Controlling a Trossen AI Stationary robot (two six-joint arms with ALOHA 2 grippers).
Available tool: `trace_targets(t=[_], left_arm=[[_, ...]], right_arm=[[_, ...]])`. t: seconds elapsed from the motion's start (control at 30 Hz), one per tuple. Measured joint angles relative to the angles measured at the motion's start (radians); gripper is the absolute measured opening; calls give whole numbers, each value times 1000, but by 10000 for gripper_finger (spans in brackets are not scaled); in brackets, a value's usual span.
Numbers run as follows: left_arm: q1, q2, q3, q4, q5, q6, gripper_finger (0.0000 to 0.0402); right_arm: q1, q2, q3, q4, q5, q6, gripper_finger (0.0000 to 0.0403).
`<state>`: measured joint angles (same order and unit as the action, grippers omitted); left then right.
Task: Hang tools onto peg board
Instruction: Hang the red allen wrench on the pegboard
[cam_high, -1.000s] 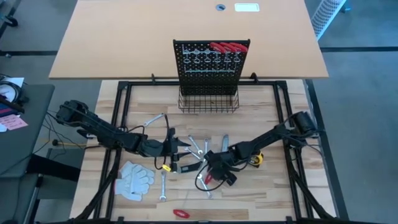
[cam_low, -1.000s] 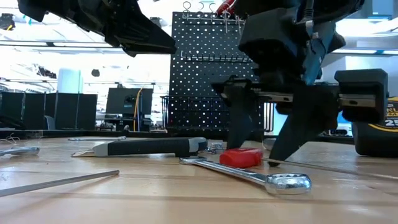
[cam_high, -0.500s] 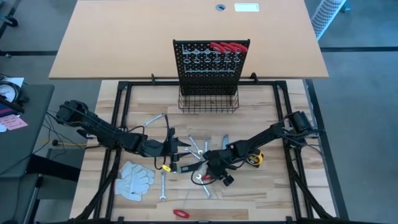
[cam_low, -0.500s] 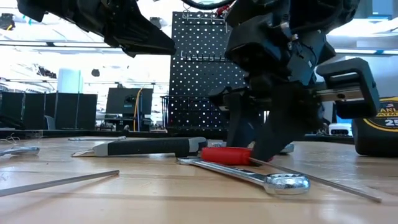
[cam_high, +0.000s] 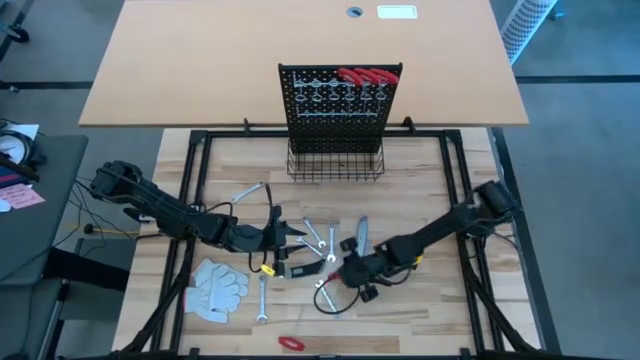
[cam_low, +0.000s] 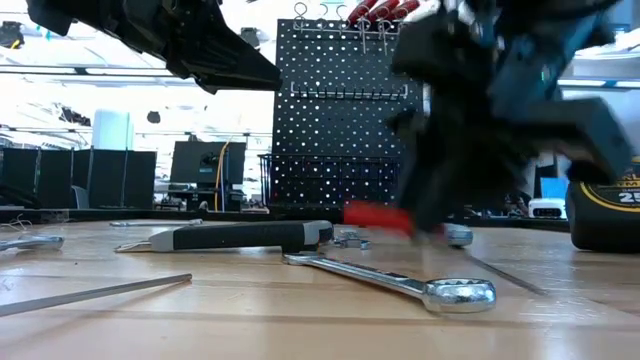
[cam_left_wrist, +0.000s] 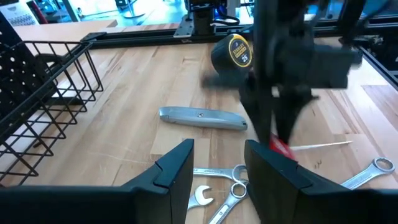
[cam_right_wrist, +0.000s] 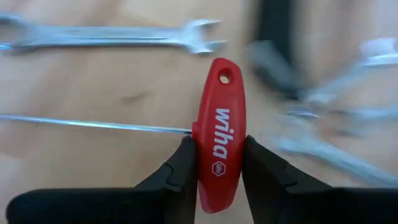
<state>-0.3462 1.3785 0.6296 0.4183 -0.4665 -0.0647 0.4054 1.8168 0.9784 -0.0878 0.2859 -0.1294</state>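
Between right gripper (cam_right_wrist: 216, 163) jaws, clamped red T-handle key (cam_right_wrist: 219, 134), handle lengthwise, thin shaft crosswise, left gripper (cam_left_wrist: 216, 167) jaws apart.

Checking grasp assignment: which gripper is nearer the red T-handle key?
Right. The right gripper clamps the red T-handle key; the left gripper hovers apart, across the wrenches.

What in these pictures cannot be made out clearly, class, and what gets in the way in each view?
- Right gripper, low view: motion blur smears it, so its fingers are unreadable there.
- Tape measure, low view: cut off by the picture's edge.
- Hanging tools on the peg board, high view: too small to tell apart.
- Red T-handle tool, right wrist view: its lower end hides between the fingers.
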Motion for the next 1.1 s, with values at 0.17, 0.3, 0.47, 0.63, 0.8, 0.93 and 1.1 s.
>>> trace_targets(t=[0.17,0.3,0.47,0.63,0.8,0.93,1.1], left_arm=[[0,0,0,3,0,0,138],[0,0,0,12,0,0,138],[0,0,0,19,0,0,138],[0,0,0,18,0,0,138],[0,0,0,18,0,10,138],[0,0,0,16,0,18,138],[1,0,0,16,0,19,138]], right_arm=[[60,-190,45,-123,437,-65,101],[65,-317,117,-84,728,-299,101],[-18,-397,230,199,895,-818,101],[-172,-404,351,534,820,-1313,101],[-340,-403,462,562,646,-1456,101],[-468,-385,527,557,555,-1459,101],[-577,-330,591,553,488,-1460,101]])
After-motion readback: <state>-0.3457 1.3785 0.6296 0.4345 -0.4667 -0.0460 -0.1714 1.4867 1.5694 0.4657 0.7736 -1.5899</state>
